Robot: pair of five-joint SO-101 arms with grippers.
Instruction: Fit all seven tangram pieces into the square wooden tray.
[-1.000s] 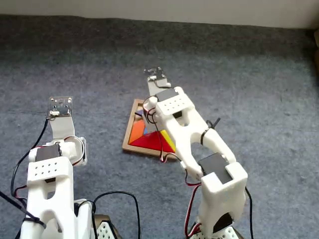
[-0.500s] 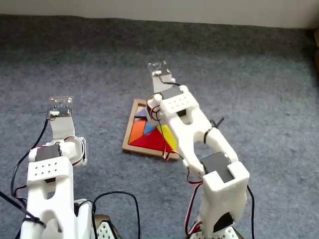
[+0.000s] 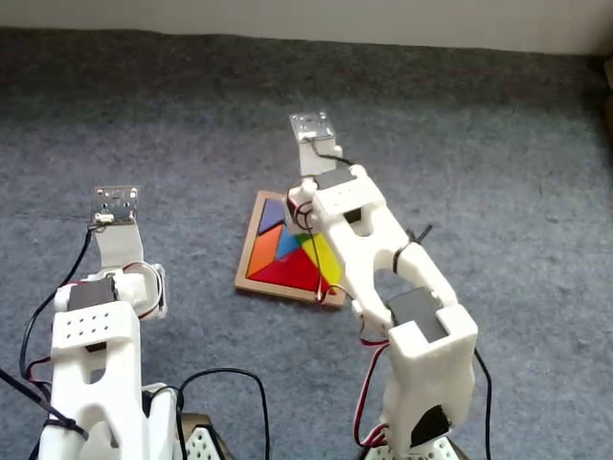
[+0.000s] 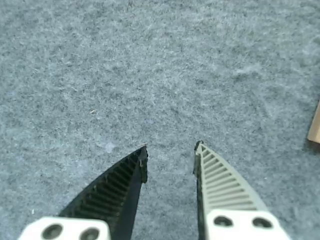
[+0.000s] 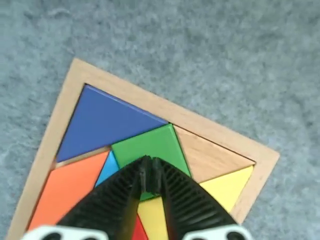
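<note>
The square wooden tray lies on grey carpet, also in the high view. It holds a dark blue triangle, a green square, an orange piece, a light blue piece, a yellow triangle and a red piece. One triangular patch of bare wood shows beside the green square. My right gripper hangs shut over the green square with nothing in it. My left gripper is open over bare carpet, well to the left of the tray.
The right arm leans over the tray's right half in the high view. The left arm stands at the left front. A corner of the tray shows in the left wrist view. A pale wall edge runs along the back.
The right arm has shifted a little over the tray, uncovering more of the coloured pieces. The left arm has kept still.
</note>
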